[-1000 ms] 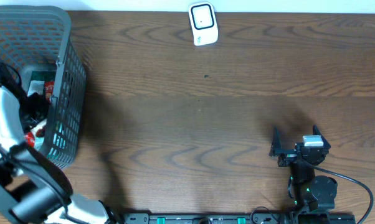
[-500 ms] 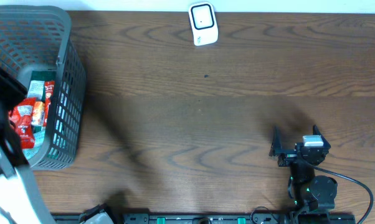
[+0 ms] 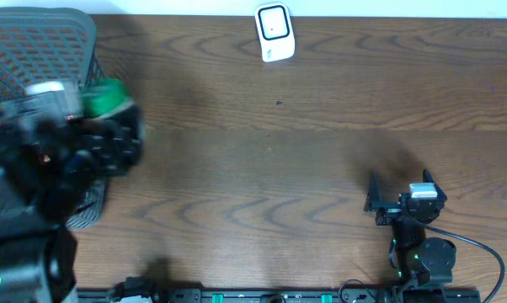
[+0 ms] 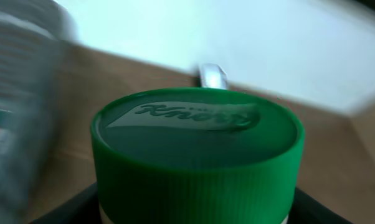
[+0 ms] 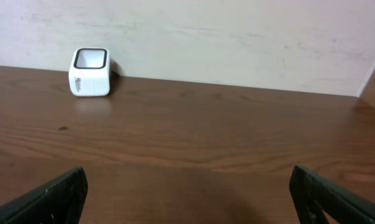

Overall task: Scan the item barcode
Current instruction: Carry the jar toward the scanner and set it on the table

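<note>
A second ago the left gripper was down in the grey basket. Now we see it up and out, blurred with motion, its jaws clamped round the green-lidded Knorr jar, which hangs about over the basket's right rim. The white scanner sits well apart at the counter's far edge, so we judge the carry across comes next. The right gripper has stayed put, jaws spread wide and empty.

Overhead looks straight down on table. Left wrist view high, right low, both facing back wall; all share scanner.
</note>
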